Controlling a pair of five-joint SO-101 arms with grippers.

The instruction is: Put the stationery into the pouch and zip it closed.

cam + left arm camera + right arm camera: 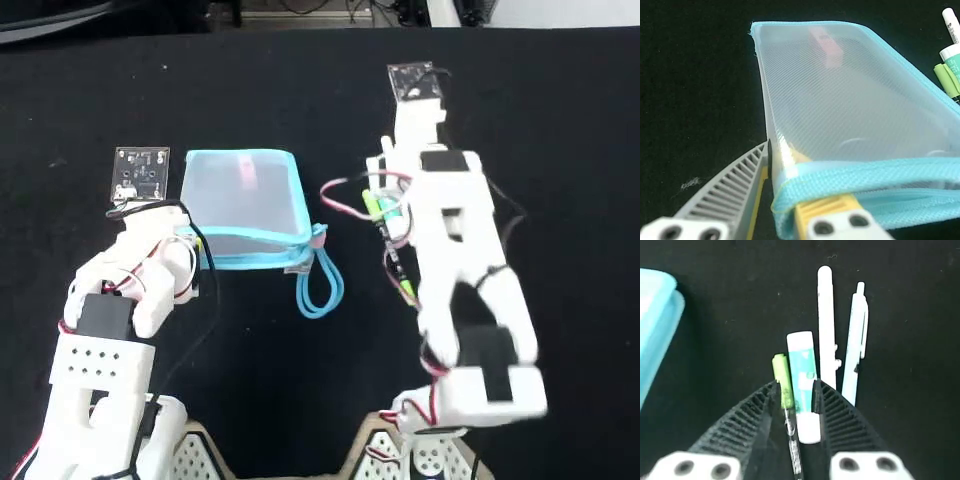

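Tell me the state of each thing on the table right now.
pouch, lying flat, mouth looks unzipped, pink item inside
left gripper, jaws shut on the pouch's edge
right gripper, jaws apart, straddling two items
green pen, lying between those jaws
glue stick, lying between those jaws
white pens, lying loose beside them

place: robotics lab | evidence: two white plastic robot arms [110,330] with exposed wiring | surface: black cloth-covered worktop [560,120]

Left gripper [776,161] pinching a corner of the pouch [855,110] — pink item [825,44] inside, pens [947,75] near
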